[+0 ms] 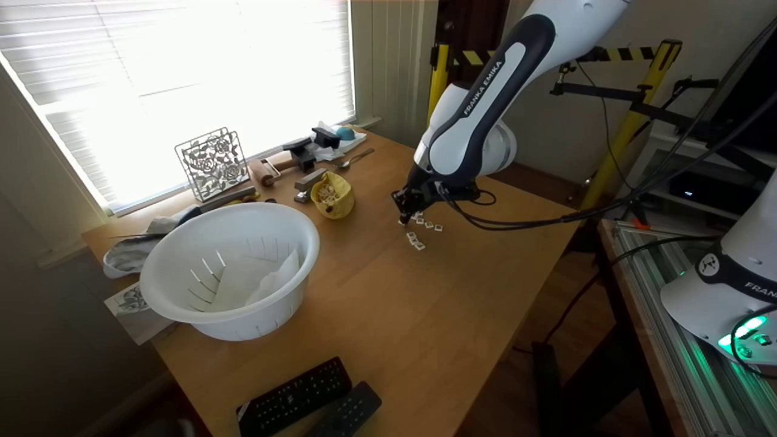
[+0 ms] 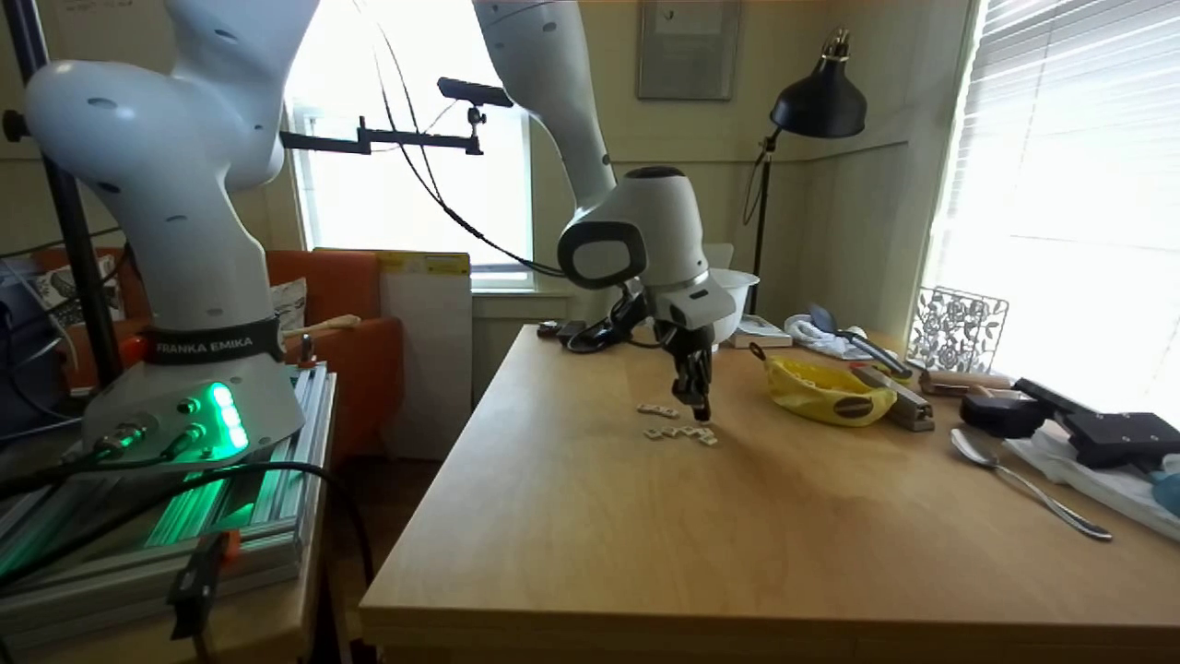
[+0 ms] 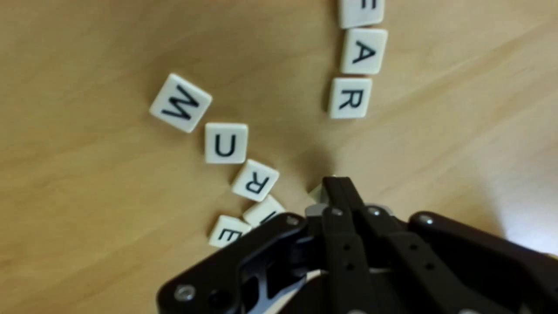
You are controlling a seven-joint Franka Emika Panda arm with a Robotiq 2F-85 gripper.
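My pressed-together pincer (image 2: 702,406) is right beside the little letter tiles (image 3: 226,144), on my side of the yellow pouch (image 2: 800,392), and they look light, hard and slippery, best pinched by two opposite edges.

A lane of bare tabletop (image 3: 287,87) is running between two rows of letter tiles (image 3: 226,143); toward the window (image 1: 212,73), a yellow pouch (image 2: 811,395) is obstructing low passage.
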